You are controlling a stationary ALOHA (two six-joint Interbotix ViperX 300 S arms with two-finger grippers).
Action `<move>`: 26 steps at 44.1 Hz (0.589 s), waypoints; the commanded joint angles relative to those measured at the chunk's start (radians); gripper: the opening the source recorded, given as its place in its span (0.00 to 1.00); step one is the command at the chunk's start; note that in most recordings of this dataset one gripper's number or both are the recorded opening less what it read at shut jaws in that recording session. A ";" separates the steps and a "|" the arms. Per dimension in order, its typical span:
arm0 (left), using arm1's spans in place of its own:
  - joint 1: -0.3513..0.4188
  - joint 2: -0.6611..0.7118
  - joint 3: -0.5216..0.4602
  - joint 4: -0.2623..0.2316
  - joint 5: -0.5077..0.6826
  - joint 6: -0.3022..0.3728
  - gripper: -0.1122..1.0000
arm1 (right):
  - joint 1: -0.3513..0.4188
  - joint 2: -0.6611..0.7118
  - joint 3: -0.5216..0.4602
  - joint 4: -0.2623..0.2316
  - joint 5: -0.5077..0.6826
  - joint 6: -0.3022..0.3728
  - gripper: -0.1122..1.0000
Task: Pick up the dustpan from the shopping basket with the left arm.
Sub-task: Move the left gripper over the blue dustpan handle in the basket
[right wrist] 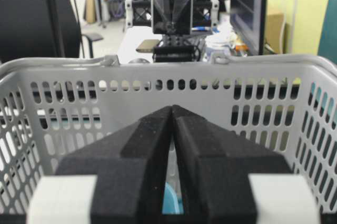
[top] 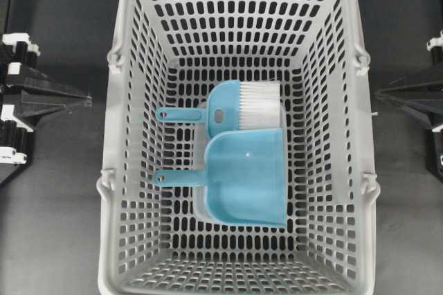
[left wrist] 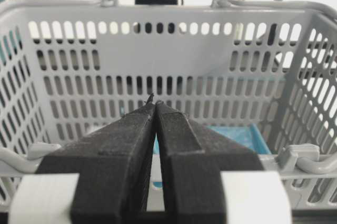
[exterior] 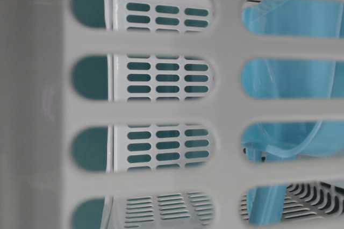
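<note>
The light blue dustpan [top: 246, 177] lies on a clear plastic container in the grey shopping basket [top: 113, 129]. Its thin handle points left and ends in a round hole [top: 160, 179]. My left gripper [top: 88, 101] is shut and empty, outside the basket's left wall. In the left wrist view its closed tips [left wrist: 154, 103] point at the basket wall [left wrist: 158, 50], with a corner of the dustpan [left wrist: 239, 137] showing beyond. My right gripper [top: 378, 95] is shut and empty outside the right wall; its tips [right wrist: 172, 108] face the basket [right wrist: 210, 66]. The table-level view shows the dustpan [exterior: 290, 78] through the wall slots [exterior: 161, 111].
A blue hand brush [top: 225, 104] with white bristles [top: 261, 104] lies just behind the dustpan, handle also pointing left, partly overlapping its back edge. The basket's tall walls stand between both grippers and the dustpan. Dark tabletop surrounds the basket.
</note>
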 commanded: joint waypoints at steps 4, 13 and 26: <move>-0.035 0.008 -0.107 0.040 0.057 -0.031 0.11 | 0.003 0.003 0.002 0.005 -0.005 0.006 0.10; -0.057 0.081 -0.284 0.041 0.356 -0.043 0.10 | 0.003 -0.005 0.003 0.008 0.015 0.006 0.10; -0.089 0.362 -0.657 0.041 0.856 -0.044 0.10 | 0.005 -0.017 0.003 0.008 0.041 0.006 0.10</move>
